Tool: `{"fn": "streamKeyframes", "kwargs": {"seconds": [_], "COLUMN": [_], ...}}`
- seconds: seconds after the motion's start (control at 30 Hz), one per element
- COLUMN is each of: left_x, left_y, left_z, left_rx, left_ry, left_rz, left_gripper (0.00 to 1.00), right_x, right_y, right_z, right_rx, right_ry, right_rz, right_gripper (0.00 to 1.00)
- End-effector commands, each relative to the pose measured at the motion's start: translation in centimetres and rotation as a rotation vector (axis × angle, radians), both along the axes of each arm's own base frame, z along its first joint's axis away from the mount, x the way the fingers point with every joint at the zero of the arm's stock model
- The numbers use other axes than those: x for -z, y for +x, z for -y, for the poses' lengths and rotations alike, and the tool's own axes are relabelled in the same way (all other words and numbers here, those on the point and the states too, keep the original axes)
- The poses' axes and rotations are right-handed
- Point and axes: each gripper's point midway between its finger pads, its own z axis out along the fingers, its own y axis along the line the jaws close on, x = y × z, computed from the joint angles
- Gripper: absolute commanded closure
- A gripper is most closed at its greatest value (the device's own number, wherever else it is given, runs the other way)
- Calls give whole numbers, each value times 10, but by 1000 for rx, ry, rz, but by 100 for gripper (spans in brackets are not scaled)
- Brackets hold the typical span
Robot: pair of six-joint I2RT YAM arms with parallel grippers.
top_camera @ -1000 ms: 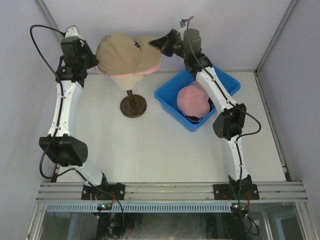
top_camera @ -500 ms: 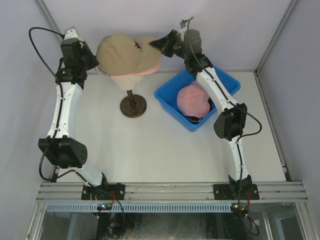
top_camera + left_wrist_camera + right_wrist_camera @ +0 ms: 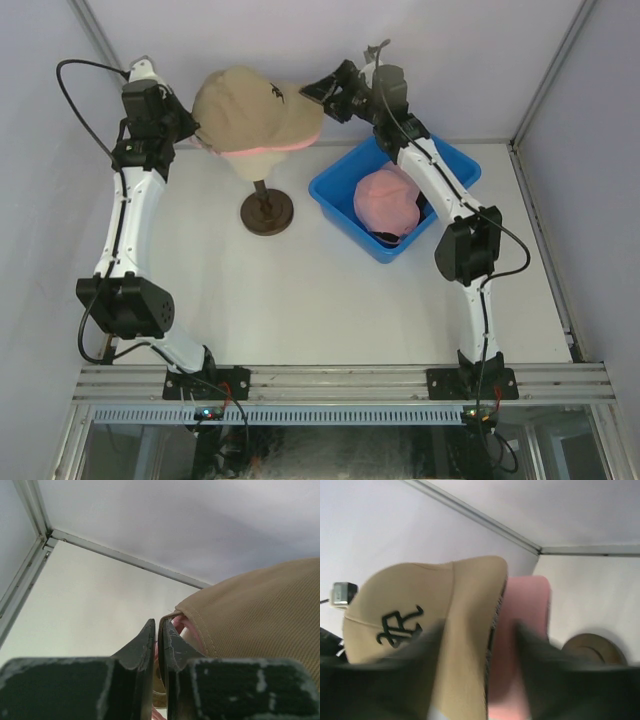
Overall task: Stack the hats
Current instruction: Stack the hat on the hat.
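though at left end effector (image 3: pixel 156 626), tan hat (image 3: pixel 250 615)

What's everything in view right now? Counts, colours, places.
tan fabric baseball cap with a dark embroidered logo: 1, tan, topmost on the mannequin head
pink fabric baseball cap: 1, pink, directly under the tan one, rim and brim showing
second pink fabric cap: 1, pink, inside the bin
dark item: 1, black, under that cap; only an edge shows
blue plastic bin: 1, blue, right of the stand
smooth mannequin head: 1, beige, mostly hidden by caps
round stand base: 1, brown, on the table
table: 1, white
left gripper: black, jaws nearly together at the tan cap's back edge
right gripper: black, jaws apart at the brims
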Motion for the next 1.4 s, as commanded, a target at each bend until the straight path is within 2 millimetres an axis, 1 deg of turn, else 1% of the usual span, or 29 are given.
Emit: {"fn": "streamKeyframes", "kwargs": {"seconds": [0.0,0.03,0.07,0.1,0.13,0.2,0.23,0.27,0.3,0.4,0.43,0.57,0.7,0.73,0.83,1.13,1.27,1.37], "left_x": [8,7,7,7,7,6,5,5,4,3,3,1,-1,-4,-12,-36,-44,-50], "left_y": [-14,-14,-14,-15,-15,-15,-16,-16,-16,-17,-17,-18,-22,-24,-29,-49,-54,-56], "left_z": [-24,-24,-25,-26,-26,-26,-27,-27,-28,-27,-28,-29,-32,-32,-34,-43,-46,-45], "left_rx": [-81,-81,-85,-85,-85,-86,-89,-91,-92,-93,-95,-103,-115,-121,-132,-194,-210,-208], "left_ry": [23,23,22,22,22,22,23,22,19,16,15,16,9,5,-5,-29,-35,-48], "left_rz": [-37,-35,-35,-35,-34,-33,-31,-31,-29,-24,-24,-20,-5,7,36,136,172,203], "left_gripper": [87,87,88,88,89,89,89,88,85,77,75,68,62,59,56,50,48,46], "right_x": [24,25,24,24,25,24,24,25,25,23,23,20,16,15,10,-9,-9,-5], "right_y": [10,10,10,10,9,9,9,9,9,9,9,8,7,6,3,-12,-16,-18], "right_z": [27,27,26,26,26,26,25,25,25,26,27,33,40,42,46,55,60,62], "right_rx": [29,29,20,17,19,22,19,14,13,15,17,39,55,60,68,91,109,121], "right_ry": [-129,-130,-129,-126,-126,-125,-126,-124,-123,-117,-115,-101,-89,-86,-72,-65,-93,-119], "right_rz": [23,23,35,34,34,42,41,40,39,42,41,48,55,60,77,130,134,132], "right_gripper": [8,10,38,92,100,100,94,80,70,46,41,30,27,27,27,27,27,27]}}
